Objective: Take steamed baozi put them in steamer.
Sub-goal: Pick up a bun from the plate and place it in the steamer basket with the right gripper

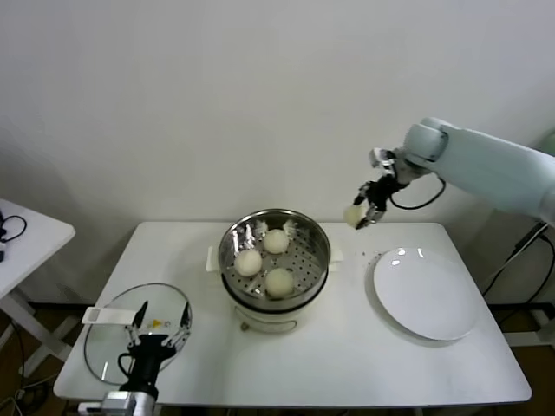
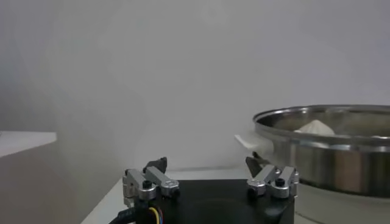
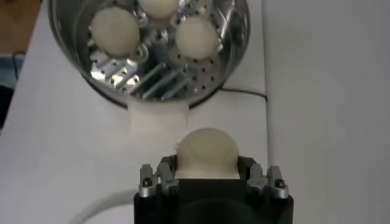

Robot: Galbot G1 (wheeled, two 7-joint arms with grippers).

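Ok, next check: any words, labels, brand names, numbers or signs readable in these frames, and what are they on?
Readable text: none in any view.
Small yellow warning-style sticker on the flat round glass lid, beside the open left gripper: too small to read.
Round stainless-steel steamer, white round plate, white table: no markings visible.

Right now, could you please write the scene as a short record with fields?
steamer: steamer at table centre, lid off
baozi inside: three baozi on the perforated tray
fourth baozi: fourth baozi held in the air, between steamer and plate
right gripper: right gripper shut on the fourth baozi
left gripper: left gripper open above glass lid
plate: white plate empty
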